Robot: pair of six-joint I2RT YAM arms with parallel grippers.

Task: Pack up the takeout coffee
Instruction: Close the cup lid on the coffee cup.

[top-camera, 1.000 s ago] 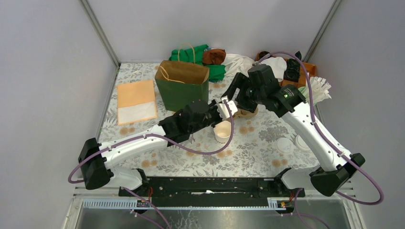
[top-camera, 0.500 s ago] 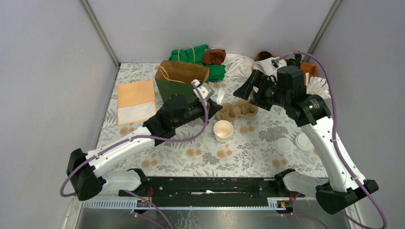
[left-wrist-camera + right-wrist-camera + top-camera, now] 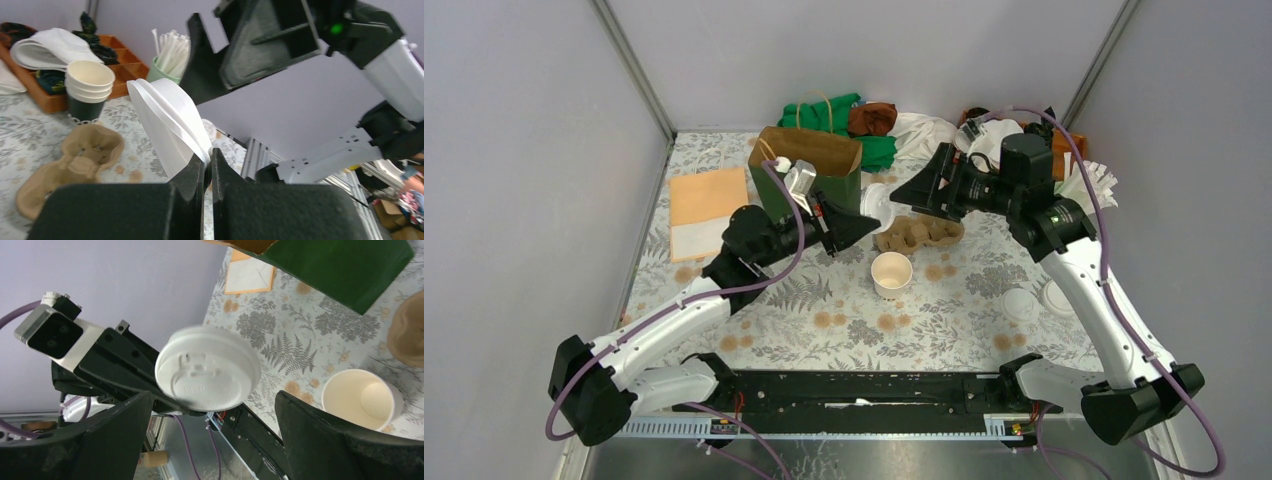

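Top external: L gripper (image 3: 860, 222) pinches white lid (image 3: 879, 205) by rim mid-air, facing R gripper (image 3: 916, 190), jaws gaping wide, prob. for handover; lidless cup (image 3: 891, 272) stands on table (image 3: 964, 320) beside pulp carrier (image 3: 919, 233).

Table (image 3: 844, 330) holds cup (image 3: 891, 273); carrier (image 3: 919, 233); green bag (image 3: 809, 190).

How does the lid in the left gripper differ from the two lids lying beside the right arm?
The held lid is raised, tilted on edge; the loose lids lie flat on the table. The held lid is pinched at its rim by the left gripper, in front of the right gripper's open jaws; the loose lids are untouched. All are round and white.
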